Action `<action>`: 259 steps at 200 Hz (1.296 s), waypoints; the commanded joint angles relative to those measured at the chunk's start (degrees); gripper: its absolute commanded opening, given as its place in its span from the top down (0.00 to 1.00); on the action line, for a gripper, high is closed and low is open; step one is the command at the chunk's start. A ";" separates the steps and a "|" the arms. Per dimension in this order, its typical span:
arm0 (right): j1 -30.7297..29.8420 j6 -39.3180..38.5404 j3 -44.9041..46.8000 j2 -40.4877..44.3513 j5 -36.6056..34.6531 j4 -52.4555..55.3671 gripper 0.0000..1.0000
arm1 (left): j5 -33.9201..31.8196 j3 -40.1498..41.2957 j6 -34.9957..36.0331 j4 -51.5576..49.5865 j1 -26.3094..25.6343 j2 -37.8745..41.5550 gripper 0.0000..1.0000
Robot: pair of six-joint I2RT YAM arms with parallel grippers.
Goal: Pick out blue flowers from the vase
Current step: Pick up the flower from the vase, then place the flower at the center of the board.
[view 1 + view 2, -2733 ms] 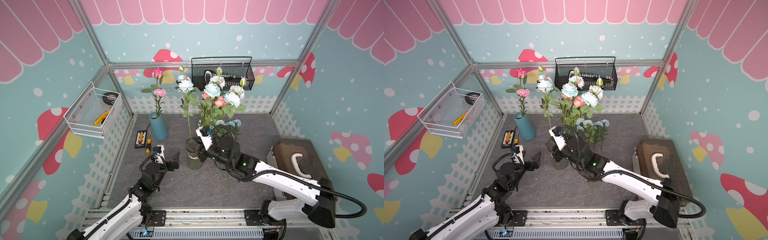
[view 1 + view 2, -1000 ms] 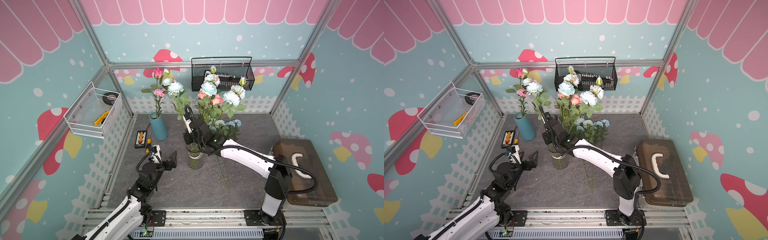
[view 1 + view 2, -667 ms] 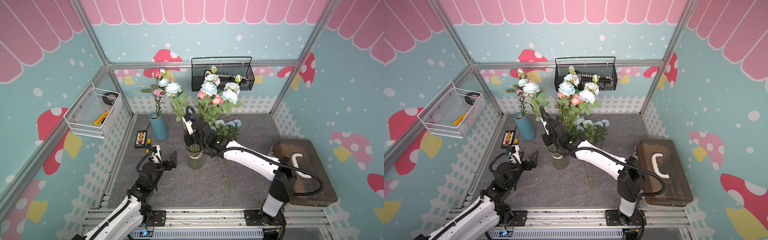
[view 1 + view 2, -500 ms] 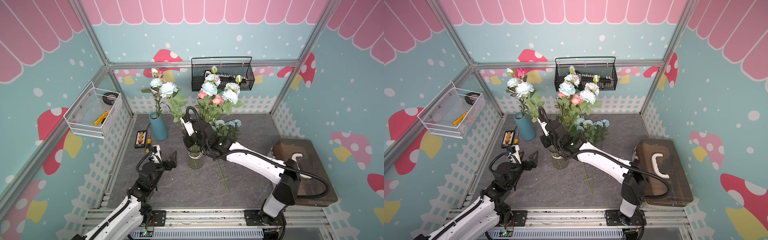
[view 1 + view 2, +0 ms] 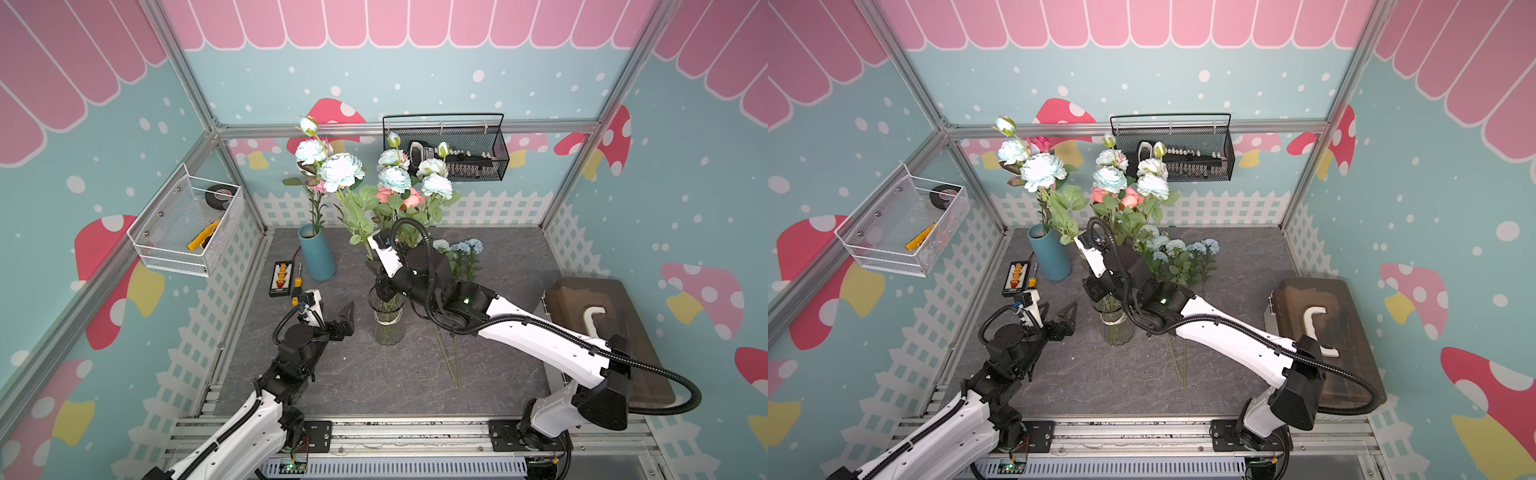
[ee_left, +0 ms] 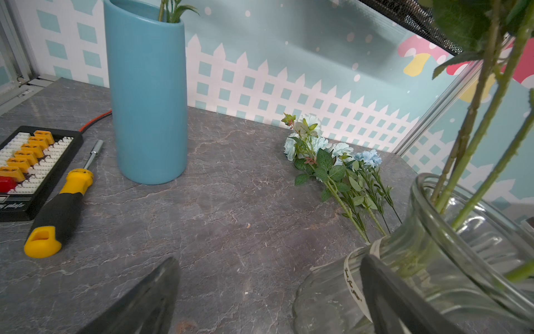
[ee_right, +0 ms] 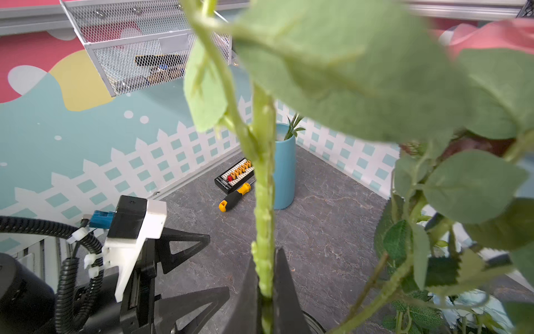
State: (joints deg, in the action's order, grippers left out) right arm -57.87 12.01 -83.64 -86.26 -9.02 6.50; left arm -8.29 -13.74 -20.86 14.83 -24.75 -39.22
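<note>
Swung leftward, the pale-blue ruffled fabric flower point(image 5: 340, 172) sits clamped in your right hand point(image 7: 266, 289), left hand point(image 5: 330, 305) gaping; next, lift it free of the clear glass vase point(image 5: 388, 322).

The right gripper point(image 5: 384, 286) clamps the stem of a blue flower point(image 5: 340, 172) above the glass vase point(image 5: 388, 326).

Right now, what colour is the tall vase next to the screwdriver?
The tall vase is plain matte teal-blue, clearest in the left wrist view.
</note>
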 commanded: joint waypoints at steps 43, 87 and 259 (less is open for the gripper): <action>-0.98 -0.99 5.28 9.32 1.39 -6.57 1.00 | 0.38 0.38 -1.11 1.34 0.58 -0.33 0.03; -0.86 -3.04 3.25 12.09 -1.34 -5.68 1.00 | 0.40 0.36 -1.11 1.34 0.58 -0.52 0.03; 11.59 5.42 5.91 28.75 13.57 2.07 1.00 | 0.41 -2.23 -1.11 0.79 0.76 -5.25 0.05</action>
State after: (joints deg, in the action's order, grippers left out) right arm -47.62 15.94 -79.26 -59.09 2.26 9.19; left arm -8.29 -13.93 -21.28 14.90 -24.43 -43.55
